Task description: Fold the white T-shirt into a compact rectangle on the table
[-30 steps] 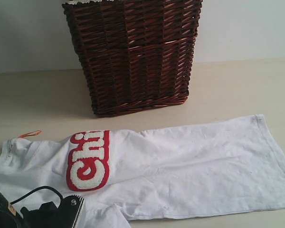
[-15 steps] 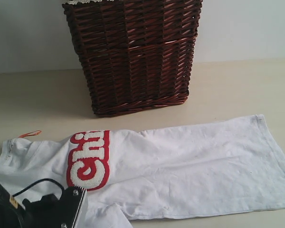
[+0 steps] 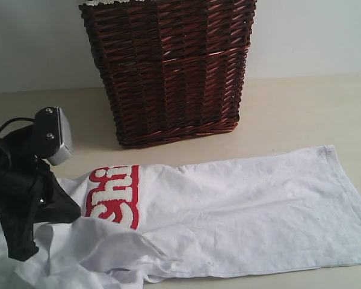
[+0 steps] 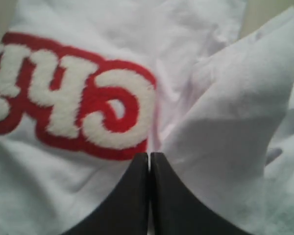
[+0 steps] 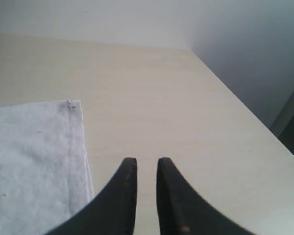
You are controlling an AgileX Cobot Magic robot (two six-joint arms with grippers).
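The pale table (image 3: 301, 108) carries the white T-shirt (image 3: 240, 211), spread lengthwise, its lettered end bunched up by the left gripper (image 4: 149, 159), whose jaws are clenched on a pinch of cloth. So thin a pinch could slip, or drag the layers askew. The right gripper (image 5: 146, 164) hovers beside the hem, narrowly parted and empty. The wicker basket (image 3: 168, 72) stands behind, probably not in the way.

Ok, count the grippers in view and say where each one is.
2. The left gripper is shut on a fold of the shirt beside the red lettering; the right gripper, slightly open, hangs over bare table by the shirt's hem.
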